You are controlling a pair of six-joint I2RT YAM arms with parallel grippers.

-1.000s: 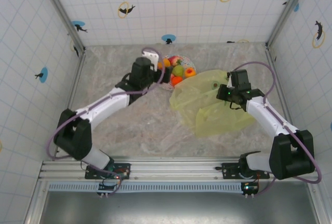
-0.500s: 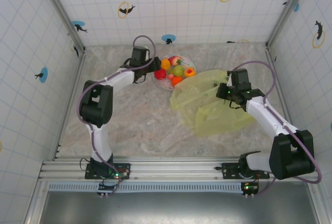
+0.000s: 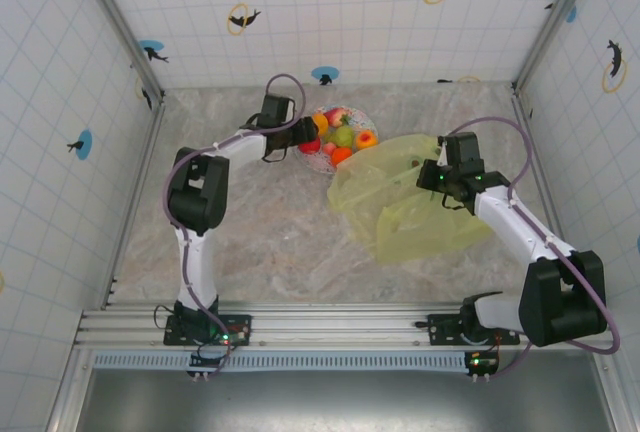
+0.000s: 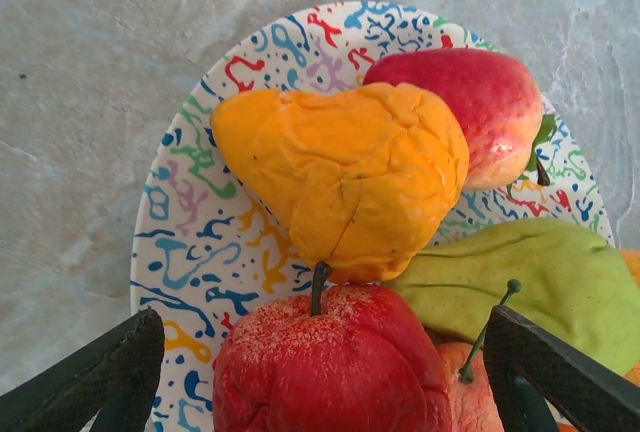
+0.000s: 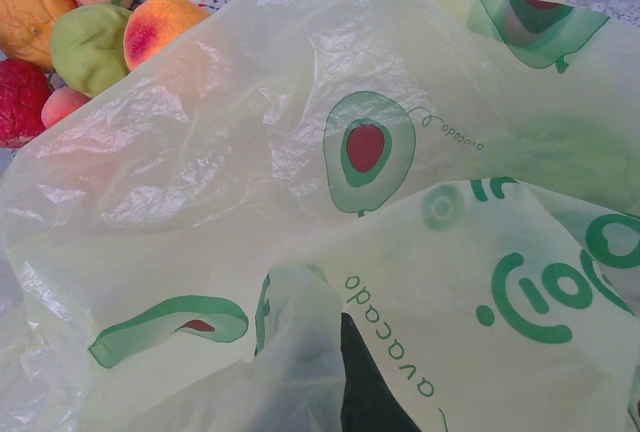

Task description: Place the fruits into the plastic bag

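Note:
Several fruits lie heaped on a round white patterned plate (image 3: 365,117). My left gripper (image 3: 303,135) sits at the plate's left edge, open. Its dark fingers (image 4: 100,382) flank a red fruit (image 4: 330,372) without clamping it. Past it lie an orange fruit (image 4: 350,172), a red-pink one (image 4: 470,102) and a green one (image 4: 540,282). The yellow-green plastic bag (image 3: 410,207) lies crumpled right of the plate. My right gripper (image 3: 432,184) is shut on a fold of it. In the right wrist view the film wraps over the gripper (image 5: 320,312).
The bag's near edge overlaps the plate's right side, next to a peach-coloured fruit (image 5: 160,27). Tiled walls close in the marble table (image 3: 250,232) on three sides. Open table lies left of and in front of the plate.
The left arm has come down at the plate, bringing its gripper around the red fruit. The right arm and the bag have stayed put.

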